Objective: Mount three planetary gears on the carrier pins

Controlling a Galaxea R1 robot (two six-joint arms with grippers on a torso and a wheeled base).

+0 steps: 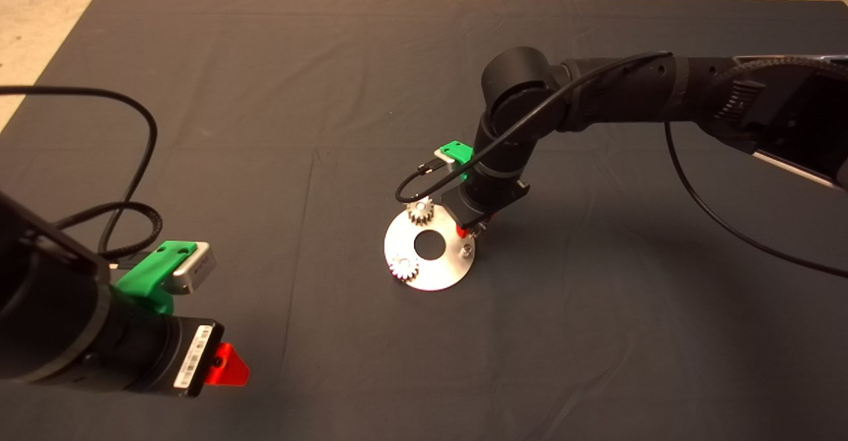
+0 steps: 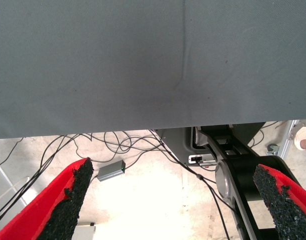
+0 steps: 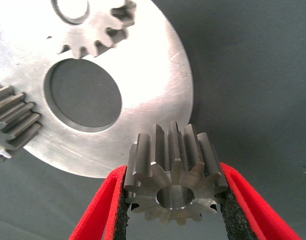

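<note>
My right end effector pinched the third gear between its pads, hovering at the disc's three-o'clock rim. Two gears already sat on pins at twelve and eight o'clock; the free pin stood at four. To seat it well, I judged I should level the gear, centre its bore over that pin, and lower gently. My left end effector waited spread at the mat's seven o'clock.

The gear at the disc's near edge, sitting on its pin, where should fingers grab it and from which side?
Grip the gear across its toothed rim, coming straight down from above. It lies flat on the disc, so only the toothed sides give opposing faces, as with the gear in the right gripper.
</note>
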